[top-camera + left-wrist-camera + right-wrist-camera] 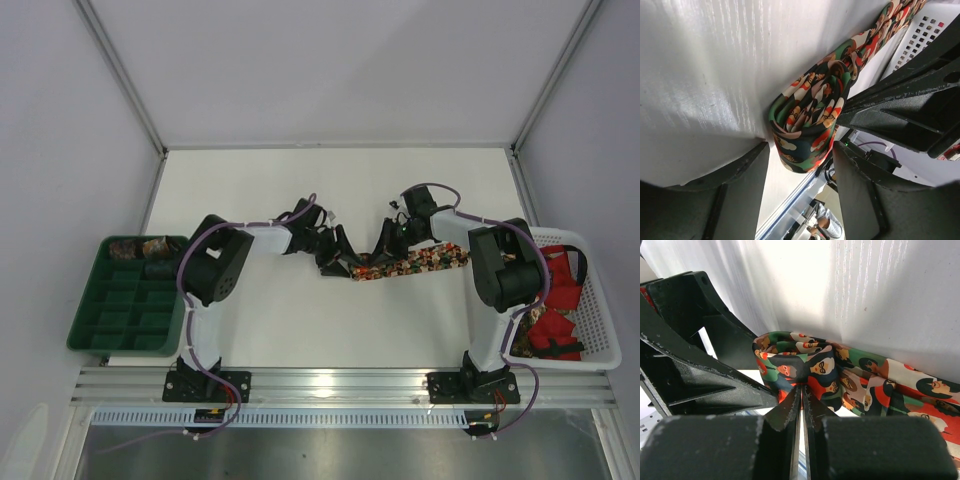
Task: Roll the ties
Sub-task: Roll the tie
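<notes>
One tie (415, 263), patterned in dark, red, green and cream, lies across the middle of the table. Its left end is wound into a small loose roll (807, 117), which also shows in the right wrist view (795, 362). My left gripper (802, 175) is open, its fingers either side of the roll's end without closing on it. In the top view it sits at the roll (335, 262). My right gripper (802, 390) is shut, pinching the outer layer of the roll. In the top view it is just right of the roll (385, 250).
A green compartment tray (90, 310) stands at the left edge with rolled ties (140, 247) in its back compartments. A white mesh basket (600, 315) at the right holds red and dark fabric (558, 300). An aluminium rail runs along the near edge.
</notes>
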